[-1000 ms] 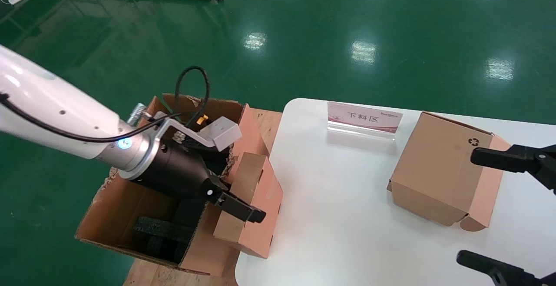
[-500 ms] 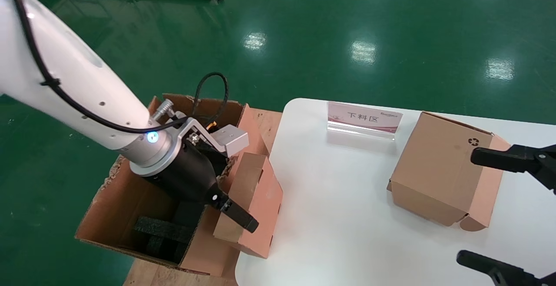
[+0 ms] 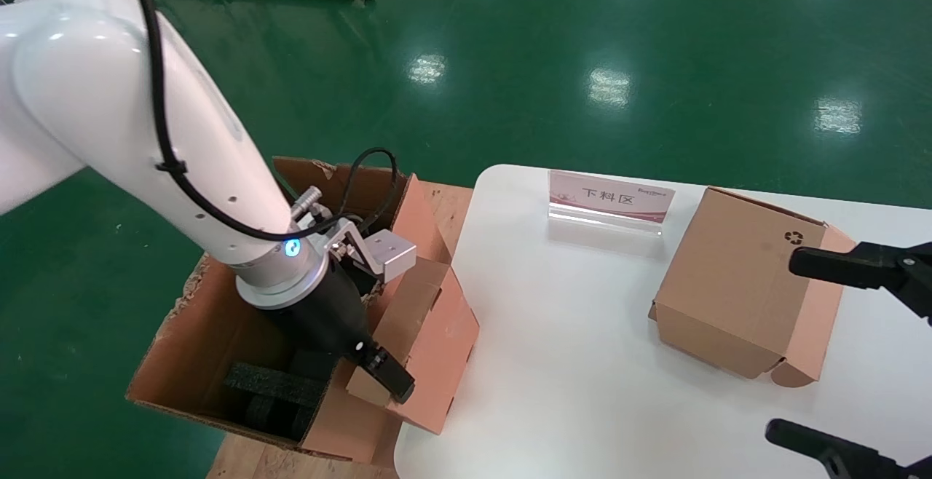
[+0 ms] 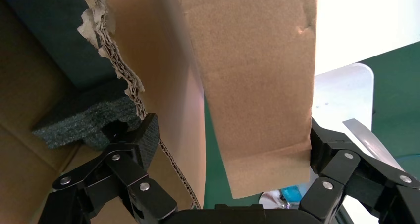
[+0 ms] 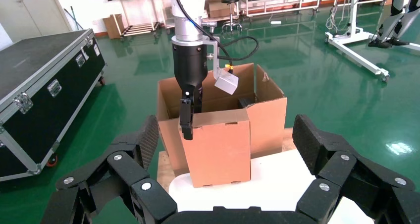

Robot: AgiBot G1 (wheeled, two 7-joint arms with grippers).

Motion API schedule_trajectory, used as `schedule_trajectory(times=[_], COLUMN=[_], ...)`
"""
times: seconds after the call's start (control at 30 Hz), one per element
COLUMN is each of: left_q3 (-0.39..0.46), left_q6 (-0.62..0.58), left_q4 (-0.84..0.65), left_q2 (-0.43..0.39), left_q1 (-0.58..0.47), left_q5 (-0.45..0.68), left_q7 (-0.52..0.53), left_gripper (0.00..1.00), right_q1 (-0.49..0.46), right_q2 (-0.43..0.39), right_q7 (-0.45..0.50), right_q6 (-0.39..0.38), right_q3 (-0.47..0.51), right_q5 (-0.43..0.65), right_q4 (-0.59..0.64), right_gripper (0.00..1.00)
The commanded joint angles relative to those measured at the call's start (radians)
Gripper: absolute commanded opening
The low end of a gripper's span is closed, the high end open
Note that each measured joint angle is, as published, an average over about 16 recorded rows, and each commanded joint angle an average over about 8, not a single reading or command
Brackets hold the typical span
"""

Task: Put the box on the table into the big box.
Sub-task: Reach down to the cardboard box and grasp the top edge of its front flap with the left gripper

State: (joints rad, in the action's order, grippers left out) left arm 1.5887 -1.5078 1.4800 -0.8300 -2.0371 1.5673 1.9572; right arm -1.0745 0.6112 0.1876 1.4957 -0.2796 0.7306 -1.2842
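Note:
The small brown box (image 3: 429, 326) stands on end at the left edge of the white table (image 3: 568, 362), leaning against the big box (image 3: 167, 362), a ragged-rimmed carton with black foam (image 3: 273, 384) inside. My left gripper (image 3: 378, 373) points down over the small box's near end, jaws open. In the left wrist view the small box (image 4: 252, 75) sits between the jaws and touches one finger (image 4: 322, 144). The other finger (image 4: 143, 135) is beyond the carton's torn wall (image 4: 183, 85). My right gripper (image 3: 783, 345) is open and empty at the table's right.
A larger cardboard box with a recycling symbol (image 3: 735, 282) sits on the table's right, close to the right gripper. A sign plate (image 3: 610, 196) stands at the table's far edge. The carton rests on a wooden pallet (image 3: 444, 202). A black flight case (image 5: 39, 75) stands on the green floor.
My left arm has swung more upright and the gripper has dropped lower along the small box's near end. The box has turned slightly, its near end shifting toward the carton. The right arm has not moved.

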Motion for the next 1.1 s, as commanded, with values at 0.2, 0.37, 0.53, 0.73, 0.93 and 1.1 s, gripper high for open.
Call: schedule_trajectory(times=[0.2, 0.37, 0.53, 0.73, 0.93, 1.1], left_q3=[0.016, 0.019, 0.020, 0.021, 0.021, 0.022], left_q6=[-0.002, 0.001, 0.005, 0.009, 0.012, 0.012], left_q4=[0.000, 0.000, 0.000, 0.000, 0.000, 0.000], left_q2=[-0.040, -0.064, -0.083, -0.102, -0.111, -0.115], left_q1=[-0.007, -0.009, -0.008, -0.004, -0.001, 0.000], left_q5=[0.020, 0.031, 0.038, 0.042, 0.045, 0.046], left_q7=[0.050, 0.077, 0.097, 0.116, 0.126, 0.130], left_gripper=[1.00, 1.00, 1.00, 0.38, 0.00, 0.00], right_q1=[0.000, 0.000, 0.000, 0.000, 0.000, 0.000], right_q2=[0.000, 0.000, 0.000, 0.000, 0.000, 0.000], right_q7=[0.000, 0.000, 0.000, 0.000, 0.000, 0.000], right_q6=[0.000, 0.000, 0.000, 0.000, 0.000, 0.000], right_q3=[0.000, 0.000, 0.000, 0.000, 0.000, 0.000], right_q5=[0.000, 0.000, 0.000, 0.000, 0.000, 0.000], right_q4=[0.000, 0.000, 0.000, 0.000, 0.000, 0.000], right_gripper=[1.00, 1.00, 1.00, 1.00, 0.37, 0.00])
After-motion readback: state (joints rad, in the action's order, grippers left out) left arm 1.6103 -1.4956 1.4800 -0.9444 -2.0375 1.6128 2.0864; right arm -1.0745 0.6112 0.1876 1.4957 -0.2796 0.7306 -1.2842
